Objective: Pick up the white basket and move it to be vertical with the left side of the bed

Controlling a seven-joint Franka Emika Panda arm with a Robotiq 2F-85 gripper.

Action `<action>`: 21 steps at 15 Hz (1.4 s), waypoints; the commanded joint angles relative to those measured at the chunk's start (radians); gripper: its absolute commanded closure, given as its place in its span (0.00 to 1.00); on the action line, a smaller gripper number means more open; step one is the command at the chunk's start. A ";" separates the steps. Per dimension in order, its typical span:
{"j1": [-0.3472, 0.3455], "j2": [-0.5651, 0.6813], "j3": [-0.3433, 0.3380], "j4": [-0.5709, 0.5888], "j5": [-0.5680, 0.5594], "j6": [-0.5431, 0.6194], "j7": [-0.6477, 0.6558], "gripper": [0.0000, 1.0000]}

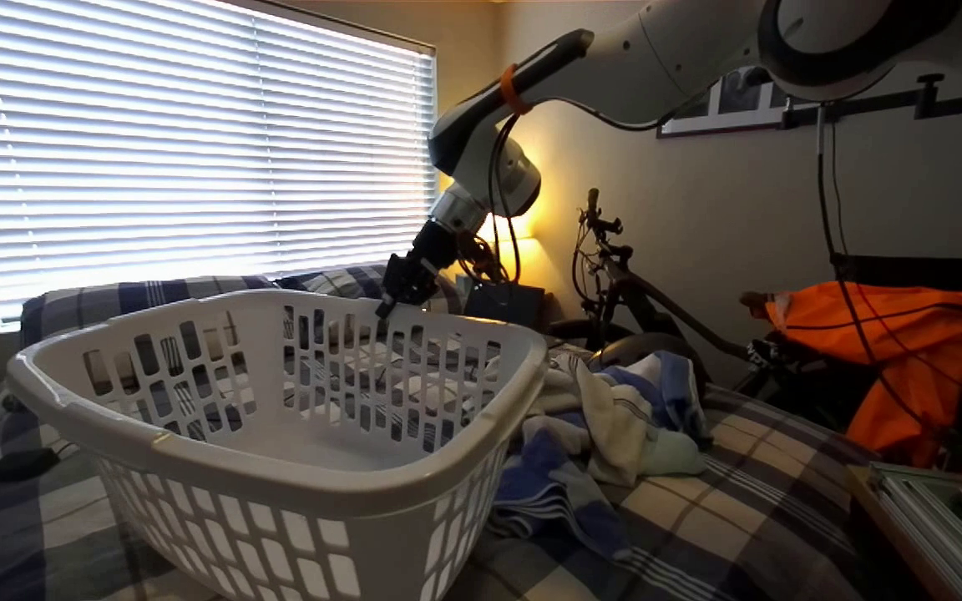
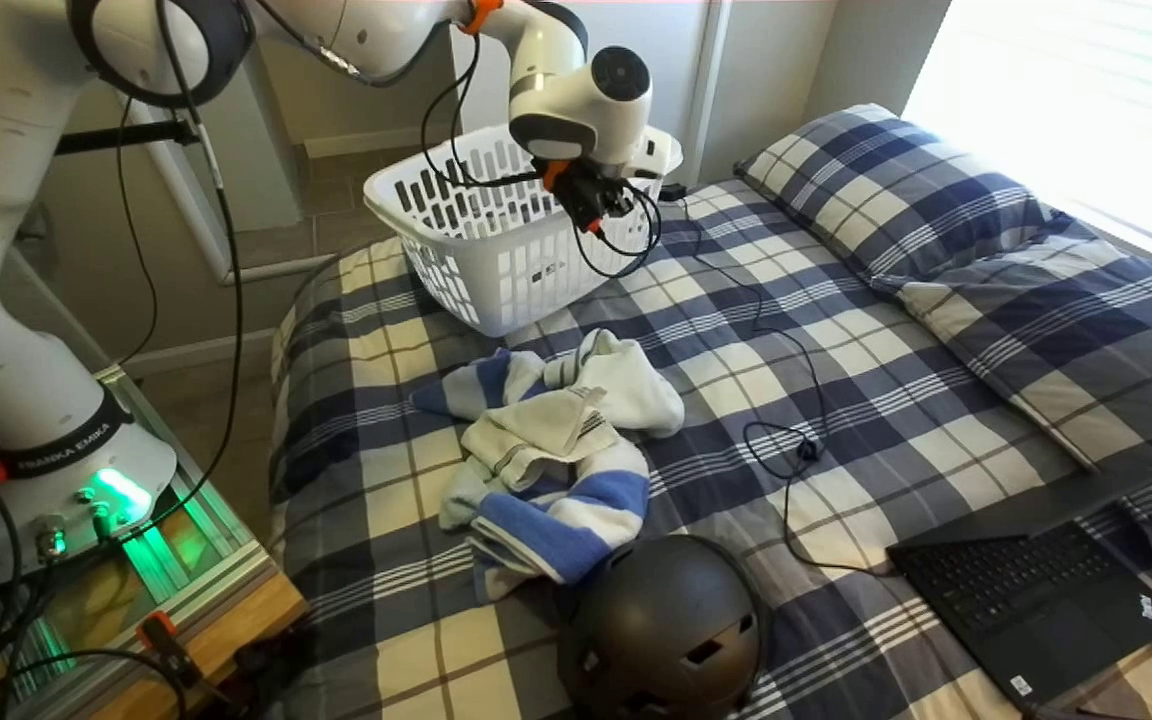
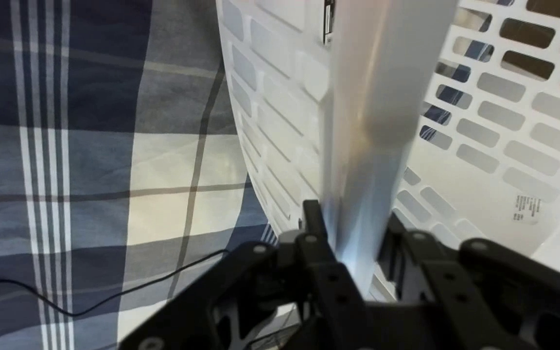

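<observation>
Well apart from the claw [image 3: 353, 224], to its lower left in an exterior view, the black band [image 2: 63, 447] on the arm's base [image 2: 131, 500] read "FRANKA EMIKA"; to its lower right, a logo [image 2: 1147, 607] on the laptop [image 2: 1046, 625] showed "Think". In the wrist view, print on a label [image 3: 526, 209] on the floor of the white basket [image 3: 387, 82], right of the claw, was too small to read.

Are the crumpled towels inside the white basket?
No, an exterior view shows the crumpled towels heaped on the plaid bed, outside the white basket.
</observation>
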 commanded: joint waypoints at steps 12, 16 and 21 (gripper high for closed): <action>-0.035 0.045 0.069 0.013 -0.082 0.024 0.084 0.93; -0.014 0.051 0.095 -0.001 -0.079 0.110 0.124 0.93; 0.043 0.049 0.082 -0.011 -0.124 0.220 0.293 0.93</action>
